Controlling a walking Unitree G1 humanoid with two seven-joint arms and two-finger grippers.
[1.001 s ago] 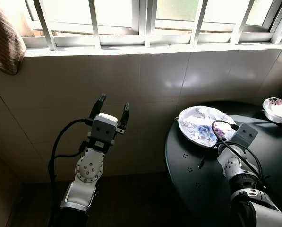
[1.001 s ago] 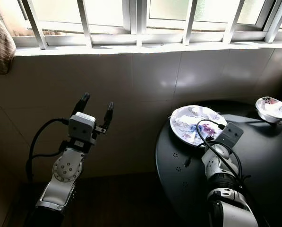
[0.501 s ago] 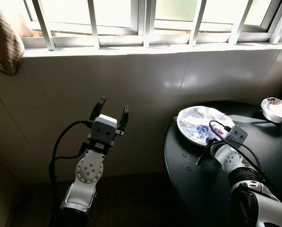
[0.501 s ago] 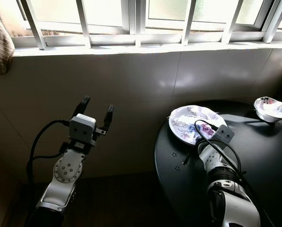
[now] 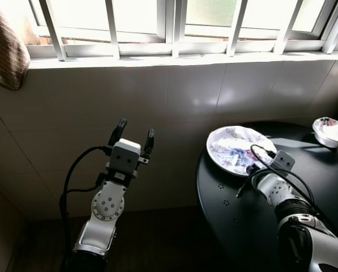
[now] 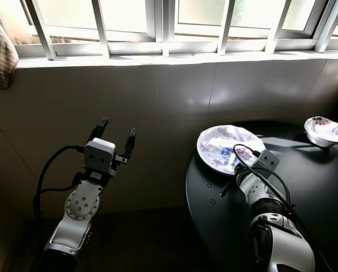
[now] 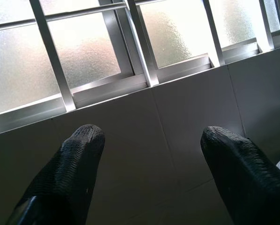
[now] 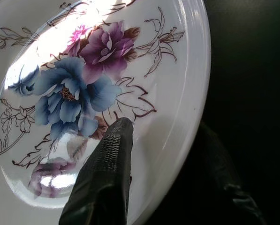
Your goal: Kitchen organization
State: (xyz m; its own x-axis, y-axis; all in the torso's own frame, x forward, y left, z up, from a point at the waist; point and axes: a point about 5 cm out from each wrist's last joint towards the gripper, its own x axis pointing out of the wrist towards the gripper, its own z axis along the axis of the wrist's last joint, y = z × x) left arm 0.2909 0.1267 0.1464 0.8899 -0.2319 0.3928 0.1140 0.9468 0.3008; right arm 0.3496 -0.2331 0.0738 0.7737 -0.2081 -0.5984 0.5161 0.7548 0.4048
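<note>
A white plate [image 5: 232, 146] painted with blue and purple flowers lies at the far-left edge of a round black table [image 5: 236, 218], partly overhanging it. My right gripper [image 5: 259, 161] is open around the plate's rim. In the right wrist view one black finger [image 8: 107, 159] lies on the plate's [image 8: 83, 70] face and the other sits dark beneath the rim. My left gripper [image 5: 136, 129] is held up to the left of the table, facing the tiled wall, open with nothing between its fingers [image 7: 71, 164].
A small flowered bowl [image 5: 332, 130] stands at the table's far right. A barred window [image 5: 174, 22] and its sill run above the tiled wall. A brown curtain [image 5: 4, 51] hangs at the upper left. Dark floor [image 5: 157, 243] lies between the left arm and the table.
The plate has slid a little to the left along the table edge, pushed by my right gripper, whose wrist dropped lower. The left arm has barely moved.
</note>
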